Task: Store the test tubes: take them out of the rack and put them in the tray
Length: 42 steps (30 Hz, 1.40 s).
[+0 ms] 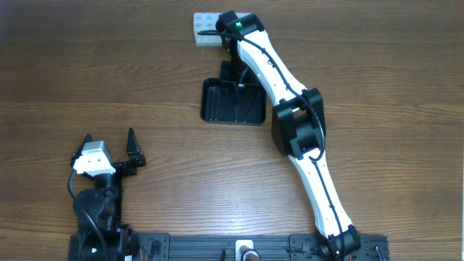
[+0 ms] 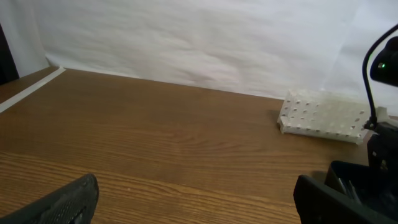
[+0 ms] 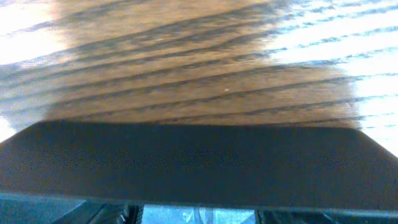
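As seen from above, found right claw (image 1: 235, 75) down at far rim of tray (image 1: 216, 110) near rack (image 1: 205, 32), largely masked by own arm; cannot tell whether open or closed. Logged pale test tubes (image 2: 343, 183) in tray, barely legible. Noted left claw (image 1: 110, 145) spread open, raised above bench (image 1: 362, 58).

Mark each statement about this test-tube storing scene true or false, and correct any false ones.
1. The white perforated plastic rack lies farther from the arm bases than the black rectangular plastic tray. True.
2. The left claw is shut on a test tube. False: it is open and empty, over the brown wooden table.
3. The tray touches the rack. False: a strip of bare table separates them.
4. The right arm reaches up the table to the tray and rack. True.
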Each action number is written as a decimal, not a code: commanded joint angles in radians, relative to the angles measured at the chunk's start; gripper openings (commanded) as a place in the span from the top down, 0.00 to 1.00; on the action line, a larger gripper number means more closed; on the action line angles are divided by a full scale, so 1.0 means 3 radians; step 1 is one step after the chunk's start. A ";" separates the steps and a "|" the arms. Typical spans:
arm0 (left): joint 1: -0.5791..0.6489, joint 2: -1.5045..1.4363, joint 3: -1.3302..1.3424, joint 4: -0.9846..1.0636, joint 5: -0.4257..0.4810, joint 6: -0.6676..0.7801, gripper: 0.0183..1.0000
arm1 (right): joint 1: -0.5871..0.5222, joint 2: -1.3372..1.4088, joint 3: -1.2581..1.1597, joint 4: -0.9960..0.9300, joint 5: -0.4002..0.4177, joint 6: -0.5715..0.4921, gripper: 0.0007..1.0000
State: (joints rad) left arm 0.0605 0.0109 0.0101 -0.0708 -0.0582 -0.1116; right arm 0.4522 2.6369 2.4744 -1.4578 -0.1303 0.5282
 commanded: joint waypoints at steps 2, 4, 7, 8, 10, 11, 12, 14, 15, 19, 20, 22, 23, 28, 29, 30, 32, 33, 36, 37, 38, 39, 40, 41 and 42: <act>0.0009 -0.0020 -0.0014 0.0001 0.0031 0.0061 0.00 | 0.0011 -0.0537 0.0145 -0.0029 -0.0060 -0.0197 0.37; 0.0009 -0.0020 -0.0014 0.0001 0.0031 0.0061 0.00 | 0.0009 -0.0708 0.0145 -0.0032 -0.0045 -0.0430 0.32; 0.0009 -0.0020 -0.0014 0.0001 0.0031 0.0061 0.00 | -0.0001 -0.0952 0.0145 -0.0158 0.0245 -0.0815 0.28; 0.0009 -0.0020 -0.0014 0.0001 0.0031 0.0061 0.00 | -0.0008 -0.1022 0.0145 -0.0210 0.0379 -0.0884 0.25; 0.0009 -0.0020 -0.0014 0.0001 0.0031 0.0061 0.00 | -0.0029 -0.1169 0.0145 -0.0313 0.0649 -0.1052 0.22; 0.0009 -0.0020 -0.0014 0.0001 0.0031 0.0061 0.00 | -0.0042 -0.1247 0.0145 -0.0355 0.0753 -0.1128 0.20; 0.0009 -0.0020 -0.0014 0.0001 0.0031 0.0061 0.00 | -0.0051 -0.1311 0.0145 -0.0383 0.0806 -0.1198 0.17; 0.0009 -0.0020 -0.0014 0.0001 0.0031 0.0061 0.00 | -0.0079 -0.1457 0.0145 -0.0445 0.0847 -0.1375 0.11; 0.0009 -0.0020 -0.0014 0.0001 0.0031 0.0061 0.00 | -0.0098 -0.1541 0.0145 -0.0482 0.0849 -0.1433 0.11; 0.0009 -0.0020 -0.0014 0.0001 0.0031 0.0061 0.00 | -0.0182 -0.1862 0.0145 -0.0598 0.0853 -0.1442 0.06; 0.0009 -0.0020 -0.0014 0.0001 0.0031 0.0061 0.00 | -0.0207 -0.1953 0.0145 -0.0645 0.0857 -0.1442 0.06; 0.0009 -0.0020 -0.0014 0.0001 0.0031 0.0062 0.00 | -0.0257 -0.2127 0.0136 -0.0716 0.0865 -0.1441 0.05; 0.0009 -0.0020 -0.0014 0.0001 0.0031 0.0061 0.00 | -0.0290 -0.2239 0.0121 -0.0746 0.0866 -0.1442 0.05; 0.0009 -0.0020 -0.0014 0.0001 0.0031 0.0061 0.00 | -0.0392 -0.2781 -0.0169 -0.0774 0.0876 -0.1442 0.04; 0.0009 -0.0020 -0.0014 0.0001 0.0031 0.0061 0.00 | -0.0406 -0.2893 -0.0273 -0.0771 0.0891 -0.1442 0.02; 0.0009 -0.0020 -0.0014 0.0001 0.0031 0.0061 0.00 | -0.0423 -0.3040 -0.0421 -0.0767 0.0928 -0.1442 0.02; 0.0009 -0.0020 -0.0014 0.0001 0.0031 0.0061 0.00 | -0.0453 -0.3330 -0.0754 -0.0749 0.1029 -0.1442 0.01; 0.0009 -0.0020 -0.0014 0.0001 0.0031 0.0061 0.00 | -0.0470 -0.3473 -0.0935 -0.0722 0.1072 -0.1442 0.01; 0.0009 -0.0020 -0.0014 0.0001 0.0031 0.0061 0.00 | -0.0542 -0.3975 -0.1602 -0.0487 0.1138 -0.1460 0.01; 0.0009 -0.0020 -0.0014 0.0001 0.0031 0.0061 0.00 | -0.0577 -0.4180 -0.1892 -0.0308 0.1138 -0.1471 0.01; 0.0009 -0.0020 -0.0014 0.0001 0.0031 0.0061 0.00 | -0.0605 -0.4334 -0.2113 -0.0142 0.1138 -0.1470 0.01; 0.0009 -0.0020 -0.0014 0.0001 0.0031 0.0062 0.00 | -0.0632 -0.4480 -0.2340 0.0039 0.1136 -0.1469 0.01; 0.0009 -0.0020 -0.0014 0.0001 0.0031 0.0061 0.00 | -0.0657 -0.4649 -0.2600 0.0267 0.1136 -0.1469 0.01; 0.0009 -0.0020 -0.0014 0.0001 0.0031 0.0061 0.00 | -0.0680 -0.4808 -0.2853 0.0504 0.1136 -0.1470 0.01; 0.0009 -0.0020 -0.0014 0.0001 0.0031 0.0062 0.00 | -0.0696 -0.4934 -0.3065 0.0712 0.1137 -0.1471 0.01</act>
State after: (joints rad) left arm 0.0605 0.0109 0.0101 -0.0704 -0.0582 -0.1112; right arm 0.2607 1.2392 1.6939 -1.3228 0.1883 0.0963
